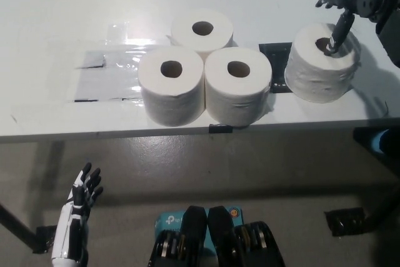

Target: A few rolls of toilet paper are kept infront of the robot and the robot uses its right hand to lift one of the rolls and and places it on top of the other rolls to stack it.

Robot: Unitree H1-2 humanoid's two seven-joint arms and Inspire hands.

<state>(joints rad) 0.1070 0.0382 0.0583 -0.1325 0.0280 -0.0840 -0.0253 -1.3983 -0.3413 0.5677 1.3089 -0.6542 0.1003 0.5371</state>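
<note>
Right hand: I see my black right hand at the upper right, one finger poked down into the core hole of the lone roll, the others spread loosely above it (not wrapped round the outside).
Grip: from here I read it as only reaching into the hole, not yet gripping the roll; the roll is still on the counter.
Lone roll: this toilet paper roll sits at the right end of the counter, upright, its hole facing up toward me.
Black patch: a dark rectangle lies on the counter just left of that roll, partly tucked behind it.
Cluster of rolls: three more stand upright together near the middle, touching one another: front-left roll, front-right roll, and back roll behind and between them.
Gap: the lone roll is near the cluster but apart from it.
Plastic sheet: a clear, shiny sheet is flat on the counter to the left of the cluster.
Counter: white counter, its front edge running across the middle of my view.
Left hand: my white left hand rests low at the lower left, below the counter edge, fingers spread and holding nothing.
</note>
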